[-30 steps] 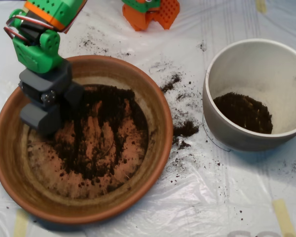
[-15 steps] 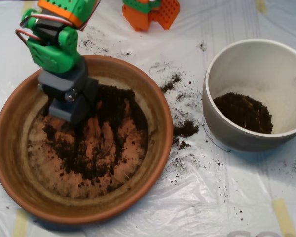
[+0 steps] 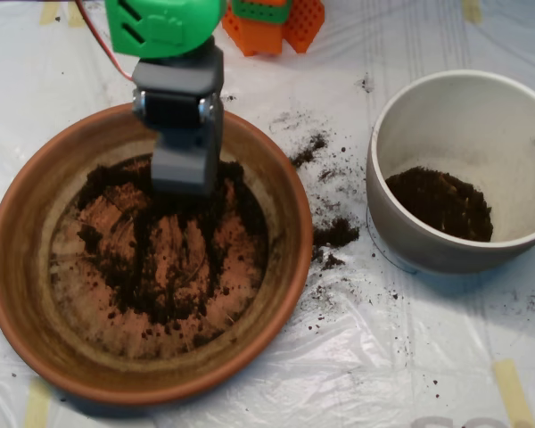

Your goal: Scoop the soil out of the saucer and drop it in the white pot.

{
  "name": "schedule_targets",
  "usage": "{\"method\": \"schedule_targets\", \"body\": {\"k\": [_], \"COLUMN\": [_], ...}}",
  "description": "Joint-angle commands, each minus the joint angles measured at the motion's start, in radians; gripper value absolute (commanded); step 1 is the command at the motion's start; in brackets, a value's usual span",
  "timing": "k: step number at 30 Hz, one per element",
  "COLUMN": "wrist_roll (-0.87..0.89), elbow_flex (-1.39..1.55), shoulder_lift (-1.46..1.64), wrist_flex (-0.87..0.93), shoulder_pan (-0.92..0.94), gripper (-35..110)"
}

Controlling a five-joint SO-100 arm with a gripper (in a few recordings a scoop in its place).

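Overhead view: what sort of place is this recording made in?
Probably a tabletop robot test bench set up for a potting task: clear plastic sheeting taped over the table, a terracotta saucer of soil, a white pot, and a grey robot gripper.

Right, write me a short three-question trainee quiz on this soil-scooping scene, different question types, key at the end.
1. True or false: the white pot already holds some soil.
2. The gripper is over which part of the saucer? A) upper part B) lower edge C) outside it
3. Fill in: spilled soil lies on the plastic sheet between the saucer and the ____.

Key: 1 true; 2 A; 3 white pot.
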Motion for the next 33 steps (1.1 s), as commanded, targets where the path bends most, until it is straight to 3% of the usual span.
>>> {"method": "schedule_targets", "body": {"k": [1,13,26,28,30,33], "wrist_roll": [-0.014,-0.046,-0.133,-0.117,-0.132,-0.132], "elbow_flex": [-0.120,-0.388,-0.746,-0.813,-0.821,-0.796], "shoulder_lift": [0.132,0.144,-0.144,-0.198,-0.204,-0.195], "wrist_flex": [0.051,0.227,0.357,0.380,0.390,0.390], "shoulder_pan": [-0.071,-0.436,-0.756,-0.759,-0.767,-0.770], "gripper": [-1,0,0,9,32,37]}}
